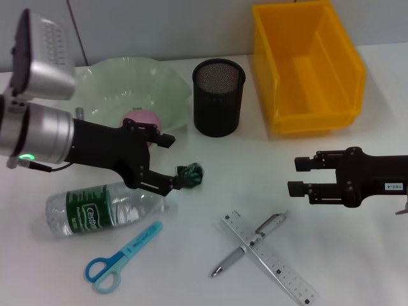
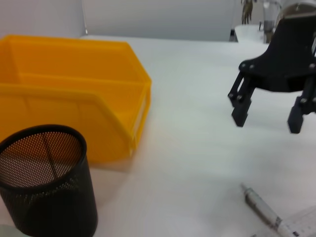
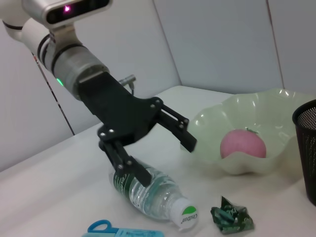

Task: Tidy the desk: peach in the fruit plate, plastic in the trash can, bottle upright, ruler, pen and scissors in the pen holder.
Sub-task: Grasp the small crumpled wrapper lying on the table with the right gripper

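The peach [image 1: 141, 119] lies in the fruit plate [image 1: 102, 80], also clear in the right wrist view as peach [image 3: 243, 144] in plate [image 3: 276, 106]. My left gripper [image 1: 173, 162] hangs open and empty over the neck end of the bottle [image 1: 102, 207], which lies on its side. The crumpled dark green plastic [image 1: 191, 173] rests on the desk just beyond its lower finger. Scissors [image 1: 121, 258] lie near the front edge. The pen [image 1: 248, 252] crosses the ruler [image 1: 271, 258]. My right gripper [image 1: 295, 176] hovers open at the right, empty.
The black mesh pen holder [image 1: 218, 97] stands behind the plastic, with the yellow trash can [image 1: 306, 67] to its right. The left wrist view shows the pen holder [image 2: 47, 182], trash can [image 2: 74, 94], pen [image 2: 264, 207] and right gripper [image 2: 267, 121].
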Controlling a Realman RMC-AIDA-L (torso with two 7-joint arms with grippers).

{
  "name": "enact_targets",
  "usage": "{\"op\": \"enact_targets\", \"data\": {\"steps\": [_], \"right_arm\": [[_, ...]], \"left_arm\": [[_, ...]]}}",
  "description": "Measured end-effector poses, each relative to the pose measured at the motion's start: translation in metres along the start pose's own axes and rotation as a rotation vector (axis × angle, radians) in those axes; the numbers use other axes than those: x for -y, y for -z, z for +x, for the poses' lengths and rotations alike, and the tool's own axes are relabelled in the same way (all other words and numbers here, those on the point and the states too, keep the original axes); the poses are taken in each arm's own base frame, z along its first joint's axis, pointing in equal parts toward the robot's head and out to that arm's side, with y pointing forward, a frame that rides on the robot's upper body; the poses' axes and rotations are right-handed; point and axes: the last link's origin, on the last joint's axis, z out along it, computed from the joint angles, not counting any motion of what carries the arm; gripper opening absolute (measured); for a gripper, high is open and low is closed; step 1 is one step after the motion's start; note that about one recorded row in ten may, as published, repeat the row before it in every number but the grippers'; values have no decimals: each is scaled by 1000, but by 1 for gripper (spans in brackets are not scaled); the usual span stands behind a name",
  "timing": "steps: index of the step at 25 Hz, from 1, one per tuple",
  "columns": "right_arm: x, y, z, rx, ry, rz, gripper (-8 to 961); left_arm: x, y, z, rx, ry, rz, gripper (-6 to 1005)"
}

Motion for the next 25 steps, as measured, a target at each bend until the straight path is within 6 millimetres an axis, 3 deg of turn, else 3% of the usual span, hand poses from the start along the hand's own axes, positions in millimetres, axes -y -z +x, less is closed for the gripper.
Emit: {"op": "enact_targets", "data": {"steps": [5,14,25], "right_arm": [[2,1,-2,1,5,5,633],[4,3,-4,1,10,12,633],[5,7,-3,-5,11,18,633]], "left_arm": [[4,-15,8,78,-21,10,860],[15,-23,24,196,-49,22,860],[12,-45,34,235,-92,6,861]]}}
